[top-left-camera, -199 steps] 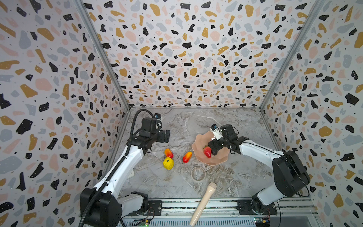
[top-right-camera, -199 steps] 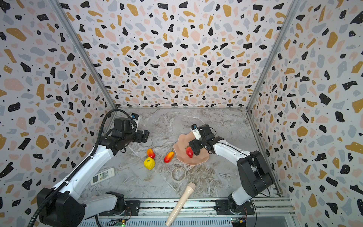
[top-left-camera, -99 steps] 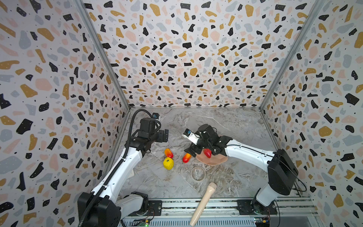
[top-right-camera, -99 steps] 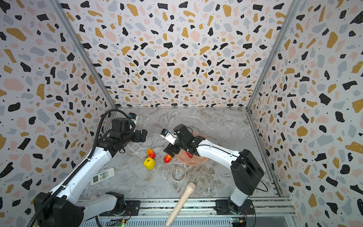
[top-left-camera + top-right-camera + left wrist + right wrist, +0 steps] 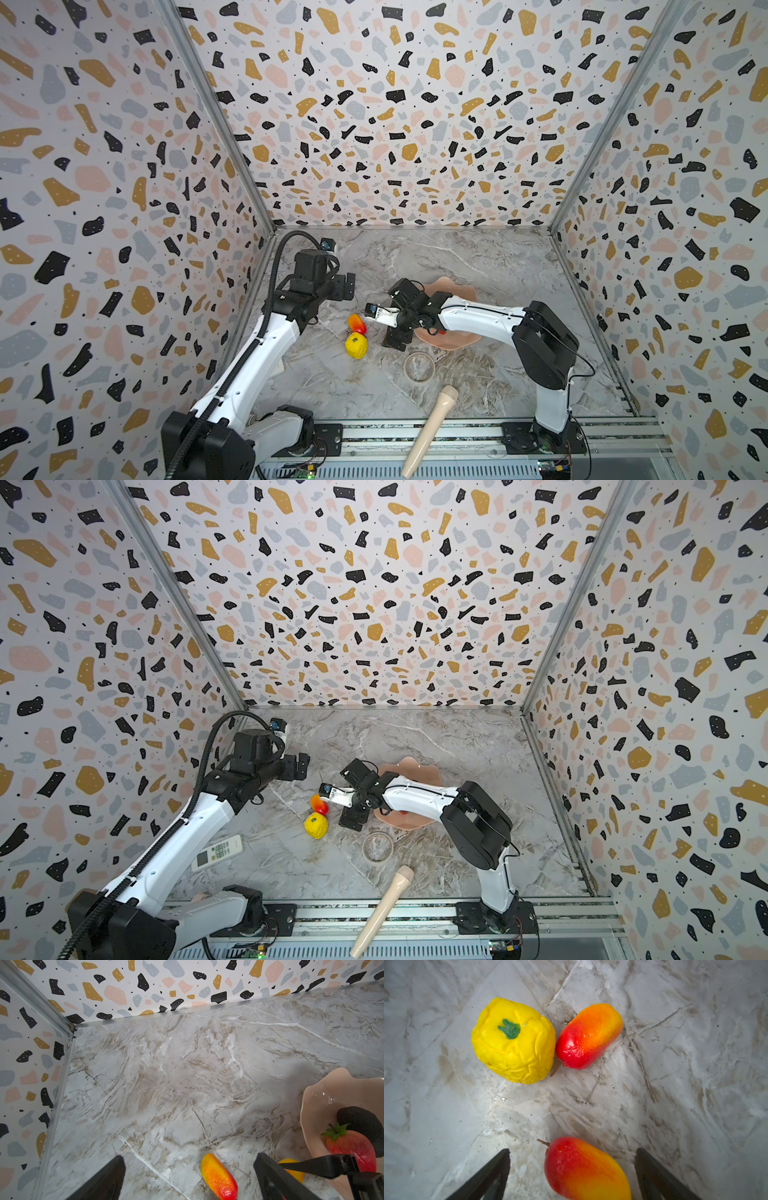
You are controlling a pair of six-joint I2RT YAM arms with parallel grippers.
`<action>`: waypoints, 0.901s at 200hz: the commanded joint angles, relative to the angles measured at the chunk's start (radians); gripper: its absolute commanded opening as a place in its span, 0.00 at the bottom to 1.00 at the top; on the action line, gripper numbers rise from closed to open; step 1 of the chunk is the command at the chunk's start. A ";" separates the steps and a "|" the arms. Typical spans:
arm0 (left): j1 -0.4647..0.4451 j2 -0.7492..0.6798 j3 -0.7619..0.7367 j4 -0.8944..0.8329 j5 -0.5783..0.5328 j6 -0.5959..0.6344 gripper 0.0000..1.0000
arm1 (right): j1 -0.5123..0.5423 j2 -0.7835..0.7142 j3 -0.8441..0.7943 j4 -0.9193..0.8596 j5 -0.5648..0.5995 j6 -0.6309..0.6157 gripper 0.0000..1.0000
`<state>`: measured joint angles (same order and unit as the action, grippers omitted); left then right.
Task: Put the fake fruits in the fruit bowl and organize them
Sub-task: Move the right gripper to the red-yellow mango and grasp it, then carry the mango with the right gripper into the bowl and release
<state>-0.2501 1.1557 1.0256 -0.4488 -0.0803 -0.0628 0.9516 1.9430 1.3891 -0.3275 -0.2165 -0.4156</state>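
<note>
- Your right gripper (image 5: 572,1150) has swung out of the bowl (image 5: 457,286) and down to the table on its left side. A second ago it hung over the strawberry inside the bowl.
- The strawberry (image 5: 351,1147) now lies free in the bowl beside the avocado (image 5: 361,1120). By my count that puts two of the five fruits in place.
- Your right jaws stand spread, one on each side of the nearer mango (image 5: 585,1169). That mango lies on the marble just beside the bowl's rim. In the right wrist view neither jaw touches it yet.
- The second mango (image 5: 588,1035) rests against the yellow fruit (image 5: 513,1040), farther out on the table and apart from the bowl.
- Your left gripper (image 5: 189,1156) has hardly moved. It hovers above the table over the second mango with its jaws spread and nothing between them.
- I judge the strawberry step done and the pick of the nearer mango just starting. You have yet to close on the fruit.
- The mango is glossy and rounded, so a grip off its middle may squeeze it out sideways.
- In the left wrist view one of your right fingers (image 5: 332,1165) shows close past the left gripper, so give the two arms room.
</note>
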 commanded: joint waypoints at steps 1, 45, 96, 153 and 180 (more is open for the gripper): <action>-0.003 -0.016 -0.009 0.013 -0.012 0.015 1.00 | 0.010 0.018 0.054 -0.074 0.038 -0.041 0.92; -0.003 -0.017 -0.013 0.012 -0.013 0.017 1.00 | 0.017 0.072 0.090 -0.132 0.107 -0.069 0.89; -0.003 -0.019 -0.017 0.018 -0.012 0.016 1.00 | 0.019 0.095 0.096 -0.151 0.138 -0.078 0.88; -0.003 -0.024 -0.022 0.020 -0.016 0.017 1.00 | 0.018 0.120 0.108 -0.141 0.120 -0.074 0.67; -0.003 -0.027 -0.022 0.022 -0.018 0.017 1.00 | 0.019 0.125 0.120 -0.137 0.114 -0.070 0.44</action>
<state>-0.2501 1.1549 1.0161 -0.4480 -0.0879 -0.0624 0.9653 2.0640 1.4654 -0.4458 -0.0937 -0.4873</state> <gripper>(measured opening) 0.995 0.496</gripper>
